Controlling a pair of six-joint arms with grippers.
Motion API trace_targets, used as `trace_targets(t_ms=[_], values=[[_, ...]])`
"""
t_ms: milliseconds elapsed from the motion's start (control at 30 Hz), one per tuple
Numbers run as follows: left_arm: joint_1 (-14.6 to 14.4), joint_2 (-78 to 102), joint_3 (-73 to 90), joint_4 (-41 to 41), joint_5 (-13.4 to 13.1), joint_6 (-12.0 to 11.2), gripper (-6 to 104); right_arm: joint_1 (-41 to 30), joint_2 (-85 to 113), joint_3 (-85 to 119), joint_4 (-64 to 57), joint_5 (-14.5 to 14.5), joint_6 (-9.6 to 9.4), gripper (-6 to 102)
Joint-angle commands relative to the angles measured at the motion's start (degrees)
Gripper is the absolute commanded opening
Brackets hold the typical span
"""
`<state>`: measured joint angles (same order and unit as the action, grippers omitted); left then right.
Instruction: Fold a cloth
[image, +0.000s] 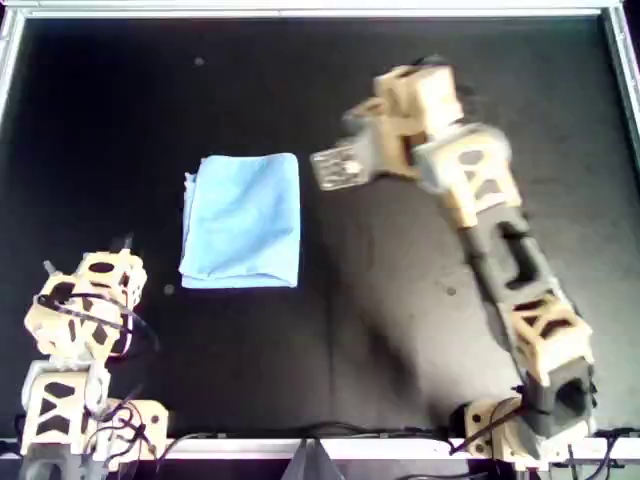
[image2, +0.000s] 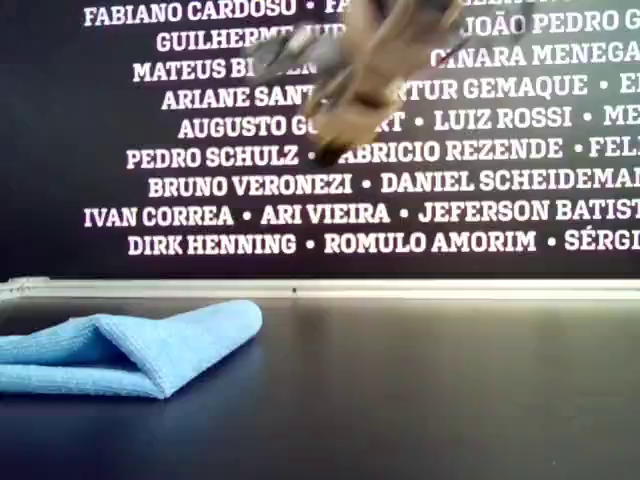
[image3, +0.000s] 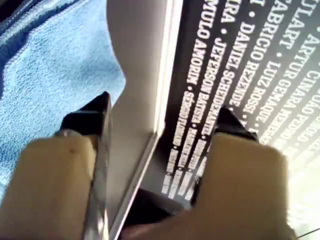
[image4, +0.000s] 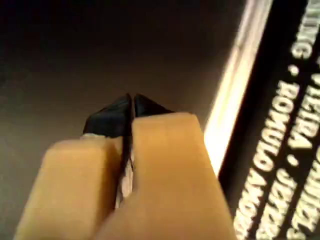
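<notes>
The light-blue cloth (image: 240, 220) lies folded into a rectangle on the black table, left of centre in the overhead view. In the exterior view the cloth (image2: 130, 350) shows doubled layers low on that view's left. My right gripper (image: 332, 166) hangs in the air just off the cloth's right edge in the overhead view, blurred. The left wrist view shows my left gripper (image3: 165, 115) open and empty, with the cloth (image3: 50, 75) beyond one finger. My right gripper (image4: 131, 102) is shut on nothing. My left arm (image: 85, 310) sits folded at the overhead view's lower left.
A pale metal rim (image: 300, 10) runs along the table's far side, with a dark wall of white printed names (image2: 330, 185) behind it. The right arm (image2: 375, 70) appears blurred high in the exterior view. Cables (image: 130, 425) trail near the right arm's base.
</notes>
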<state>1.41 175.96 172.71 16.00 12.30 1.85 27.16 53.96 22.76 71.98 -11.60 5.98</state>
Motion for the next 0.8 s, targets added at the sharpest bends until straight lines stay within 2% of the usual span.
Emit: trace_targets(t_ms=[0, 200, 267, 500, 600, 767], values=[[1.49, 1.05, -3.08, -0.62, -0.26, 0.35, 73, -4.92, 16.7, 2.81, 0.62, 1.23, -0.26, 0], [1.49, 1.05, -3.52, -0.62, -0.26, 0.35, 73, -14.24, 39.46, 25.05, 0.44, 13.89, -0.26, 0], [1.49, 1.05, -3.34, -0.62, -0.26, 0.35, 73, -17.58, 47.37, 33.66, -0.88, 16.7, -0.35, 0], [1.58, 1.05, -3.6, -0.53, -0.26, 0.35, 73, -25.22, 68.64, 56.51, -8.88, 16.96, -0.44, 0], [1.58, 1.05, -3.78, -0.53, -0.26, 0.35, 73, -26.72, 79.98, 63.28, -17.84, 17.58, -1.23, 0], [1.49, 1.05, -3.78, -0.53, -0.26, 0.35, 73, -27.69, 94.75, 78.84, -33.66, 17.84, -1.41, 0]])
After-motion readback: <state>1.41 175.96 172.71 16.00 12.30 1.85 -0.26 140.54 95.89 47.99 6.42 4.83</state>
